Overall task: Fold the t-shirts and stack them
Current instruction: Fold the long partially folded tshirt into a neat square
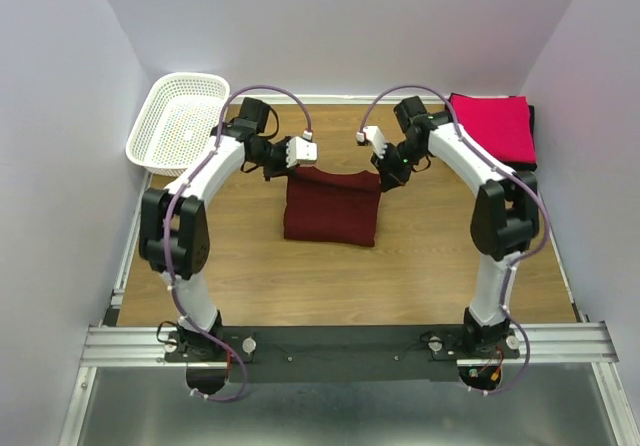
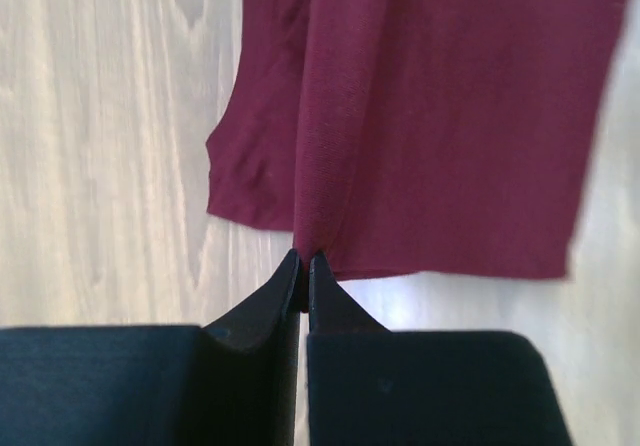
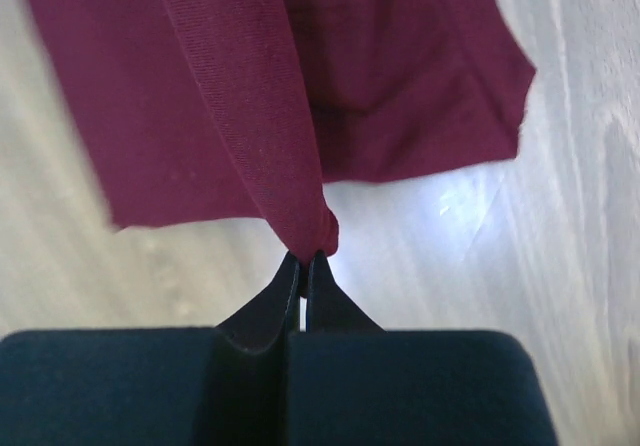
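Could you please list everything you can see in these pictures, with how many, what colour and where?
maroon t-shirt: one, dark maroon, middle of the table, partly folded, far edge pinched by both claws.
pink-red t-shirt: one, bright pink-red, folded, far right corner.
black t-shirt: one, black, only an edge showing under the pink-red one.
basket: one, white mesh, far left corner.
table: one, light wood, under everything.
left arm: one, white and black, base at the near edge.
right arm: one, white and black, base at the near edge.
left claw: one, black, shut on the maroon t-shirt's edge.
right claw: one, black, shut on a bunched corner of it.
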Motion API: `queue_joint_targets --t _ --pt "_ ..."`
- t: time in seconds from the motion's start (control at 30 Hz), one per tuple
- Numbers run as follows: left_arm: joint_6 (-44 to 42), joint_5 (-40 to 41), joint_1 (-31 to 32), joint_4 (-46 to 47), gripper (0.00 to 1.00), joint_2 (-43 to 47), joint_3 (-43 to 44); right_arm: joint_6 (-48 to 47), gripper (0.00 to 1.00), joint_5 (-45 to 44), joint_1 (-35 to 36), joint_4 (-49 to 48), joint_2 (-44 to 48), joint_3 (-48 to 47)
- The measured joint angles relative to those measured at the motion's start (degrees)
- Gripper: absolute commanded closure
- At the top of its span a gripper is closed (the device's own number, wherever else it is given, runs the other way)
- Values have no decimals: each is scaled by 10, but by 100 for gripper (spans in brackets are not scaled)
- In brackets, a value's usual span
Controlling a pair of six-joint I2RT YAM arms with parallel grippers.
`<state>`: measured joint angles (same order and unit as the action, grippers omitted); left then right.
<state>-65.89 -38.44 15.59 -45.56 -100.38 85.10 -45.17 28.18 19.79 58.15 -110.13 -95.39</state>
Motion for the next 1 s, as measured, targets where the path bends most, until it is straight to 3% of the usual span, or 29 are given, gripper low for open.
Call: queue_joint_targets --t 0.2,0.4,0.53,0.73,0.77,0.8,0.9,0.93,1.0 --pt "55 0 0 57 98 -120 37 -4 100 6 -11 -26 -121 -30" --pt "91 8 14 101 98 -132 -47 7 99 23 -11 -52 -146 -6" --pt "93 7 24 133 97 -86 -128 15 99 38 -8 -88 -111 60" --pt "82 3 42 87 96 17 -227 30 99 57 21 -95 -21 194" --pt "78 1 42 75 95 35 -238 32 94 60 24 -92 -9 209" --pt "76 -1 42 64 85 52 -244 37 88 64 29 -88 8 226" --pt "72 -5 42 47 70 85 -252 57 57 70 35 -75 50 239" --pt "72 -9 40 42 61 92 -251 66 44 71 33 -63 59 231" --pt "76 -13 35 38 56 96 -245 68 42 75 30 -46 62 207"
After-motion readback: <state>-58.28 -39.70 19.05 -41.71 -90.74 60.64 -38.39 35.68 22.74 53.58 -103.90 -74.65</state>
